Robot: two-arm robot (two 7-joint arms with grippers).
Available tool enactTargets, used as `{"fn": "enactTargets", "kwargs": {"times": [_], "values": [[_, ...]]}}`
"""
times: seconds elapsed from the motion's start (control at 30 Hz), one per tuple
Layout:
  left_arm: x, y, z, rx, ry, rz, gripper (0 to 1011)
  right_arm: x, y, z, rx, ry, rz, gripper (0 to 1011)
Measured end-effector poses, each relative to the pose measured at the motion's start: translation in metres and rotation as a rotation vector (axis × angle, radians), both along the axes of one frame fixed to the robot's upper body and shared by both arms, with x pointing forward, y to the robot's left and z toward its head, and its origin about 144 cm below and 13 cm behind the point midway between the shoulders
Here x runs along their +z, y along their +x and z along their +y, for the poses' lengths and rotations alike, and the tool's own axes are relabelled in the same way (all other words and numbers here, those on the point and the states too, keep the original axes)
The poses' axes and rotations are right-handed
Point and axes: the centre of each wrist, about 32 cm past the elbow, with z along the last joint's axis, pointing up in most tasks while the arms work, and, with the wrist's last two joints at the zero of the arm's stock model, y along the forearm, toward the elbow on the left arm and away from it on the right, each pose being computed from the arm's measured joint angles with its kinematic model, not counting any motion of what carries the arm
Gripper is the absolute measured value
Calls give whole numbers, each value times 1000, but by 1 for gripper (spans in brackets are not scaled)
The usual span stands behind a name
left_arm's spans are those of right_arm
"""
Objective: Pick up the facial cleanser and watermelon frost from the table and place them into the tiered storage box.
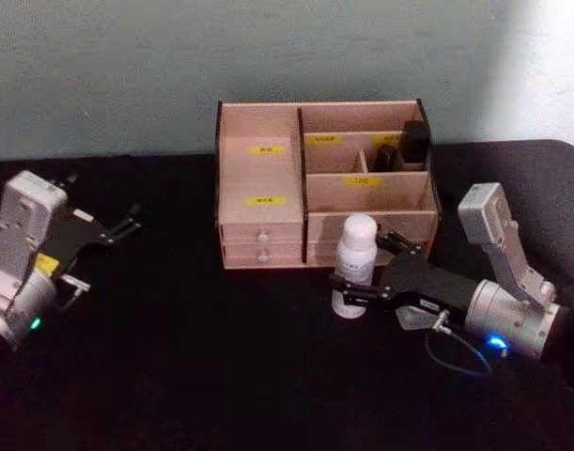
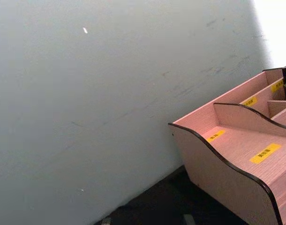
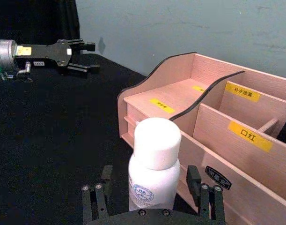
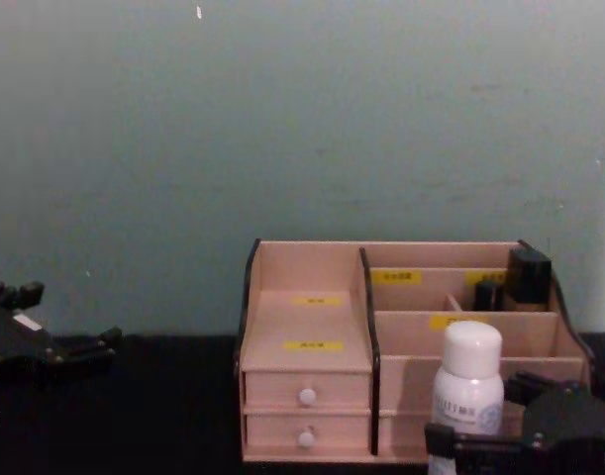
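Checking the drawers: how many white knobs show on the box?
2, both on the box's left front: upper knob, lower knob just below. More may be hidden behind the bottle that the open right gripper straddles; the left gripper idles at far left.

tiered storage box (image 1: 258, 174): matt wood | white bottle (image 1: 355, 254): smooth plastic | table (image 1: 202, 357): black cloth

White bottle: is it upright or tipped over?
Upright: the white bottle stands on its base, cap uppermost, within the open right gripper.

Tiered storage box (image 1: 258, 160): table (image 1: 174, 357), 12 o'clock. Bottle (image 1: 354, 263): box's 5 o'clock, between fingers (image 3: 194, 177) of right gripper (image 1: 366, 266). Two containers (image 1: 415, 141): box's 1 o'clock compartments. Left gripper (image 1: 131, 219): 9 o'clock, well apart.
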Motion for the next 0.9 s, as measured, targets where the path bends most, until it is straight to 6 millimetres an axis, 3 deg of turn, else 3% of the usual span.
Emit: {"fn": "enactTargets", "kwargs": {"times": [0.27, 0.73, 0.9], "values": [[0, 0, 0, 0, 0, 0, 1001, 0, 0, 0, 1, 1, -2, 991], [0, 0, 0, 0, 0, 0, 1001, 0, -1, 0, 1, 3, -4, 615], [0, 0, 0, 0, 0, 0, 1001, 0, -1, -1, 1, 3, -5, 594]]}}
